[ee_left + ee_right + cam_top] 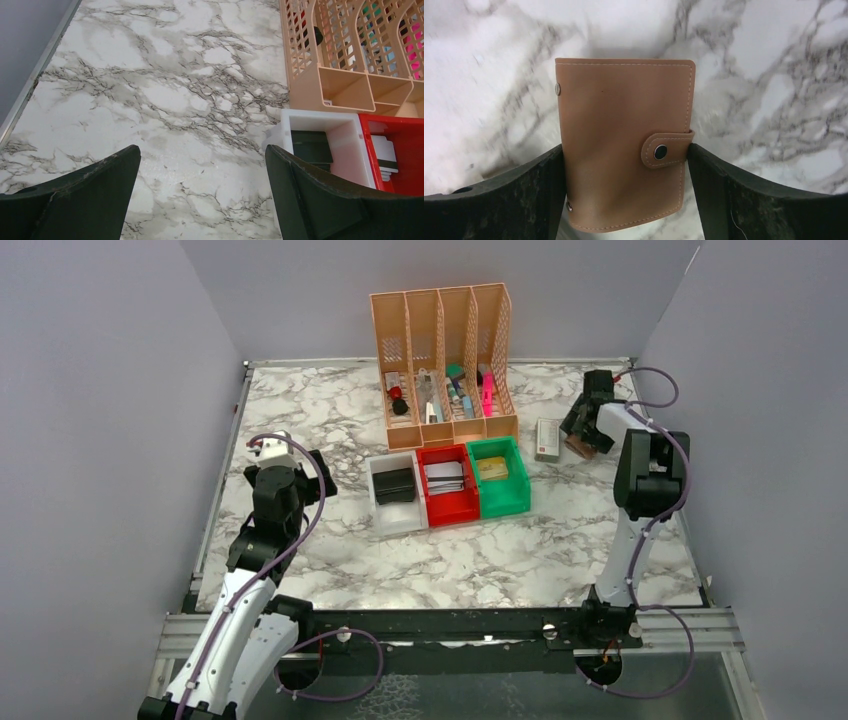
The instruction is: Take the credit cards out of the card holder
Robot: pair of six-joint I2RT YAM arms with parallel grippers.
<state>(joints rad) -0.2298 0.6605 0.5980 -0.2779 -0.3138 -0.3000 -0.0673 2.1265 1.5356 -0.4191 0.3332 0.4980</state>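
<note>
The tan-brown card holder (621,125) is closed, its strap snapped shut with a dark stud. My right gripper (624,150) has it between its fingers, one against each long edge. From above, the right gripper (588,418) is at the back right of the table, with a bit of the brown holder (577,447) showing under it. I cannot tell whether the holder rests on the marble or hangs just above it. No credit cards show; they are hidden inside. My left gripper (202,150) is open and empty above the marble at the left (300,462).
A white bin (395,502) holds a black block-like case. A red bin (450,502) holds a stack of pale cards, and a green bin (500,495) a yellowish item. A peach file organizer (445,350) stands behind them. A small grey box (547,439) lies left of the right gripper.
</note>
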